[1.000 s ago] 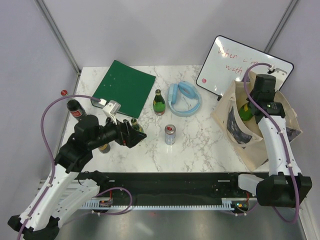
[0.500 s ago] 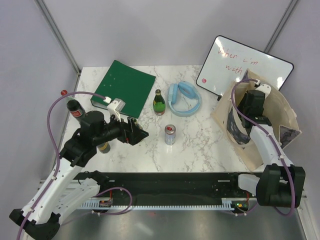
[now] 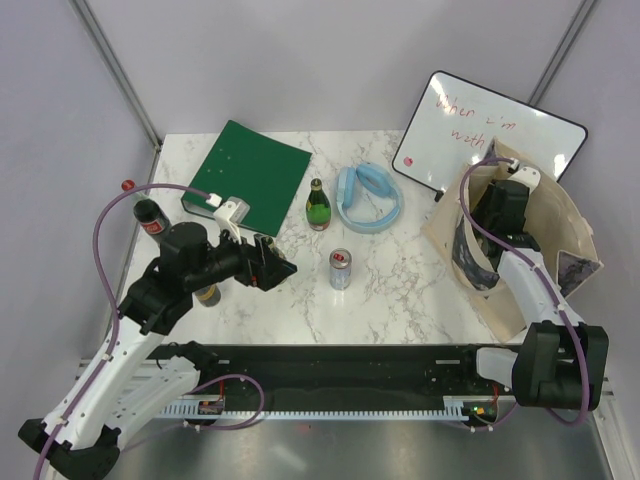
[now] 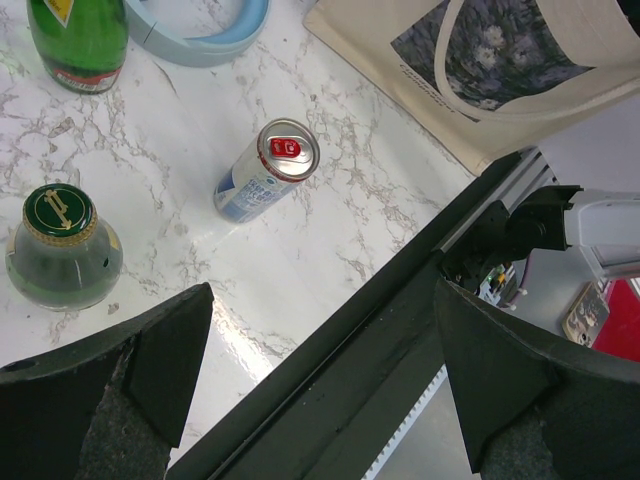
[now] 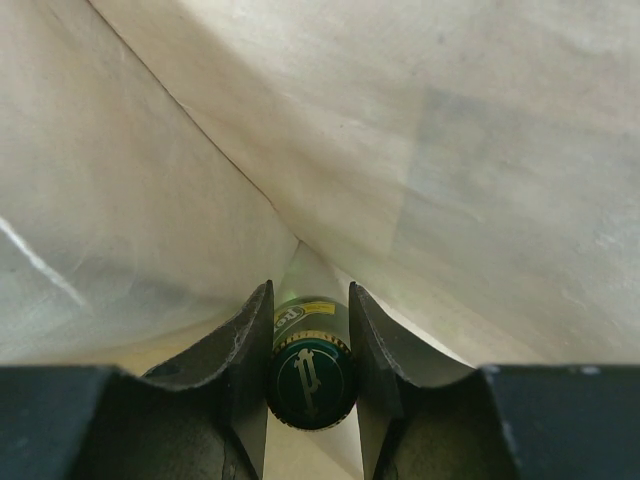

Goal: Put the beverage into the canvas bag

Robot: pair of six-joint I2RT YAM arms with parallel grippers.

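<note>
Right wrist view: what does it show?

Two dark right fingers [image 5: 245,345] at the bottom centre of the frame, clenched on the neck of a green bottle [image 5: 308,375]. Its dark green cap faces the lens. Pale creased cloth, the inside of the bag [image 5: 450,150], fills the rest of the frame.

Where is the bag seen from the top external view?

At the right of the frame, standing on the white marble table [image 3: 400,290]. The right arm reaches down into its open mouth. A whiteboard [image 3: 480,125] with red writing leans just behind the bag, at upper right.

And the other arm?

The left arm is at the left of the frame. In the left wrist view the left fingers [image 4: 150,350] are released, spread wide at the bottom corners, grasping nothing.

What lies under them?

A can [image 4: 268,170] with a red tab stands near the frame's centre. A second bottle [image 4: 62,245], green with a gold-edged cap, stands at the left edge. A green folder [image 3: 250,175] lies at upper left in the top view.
</note>
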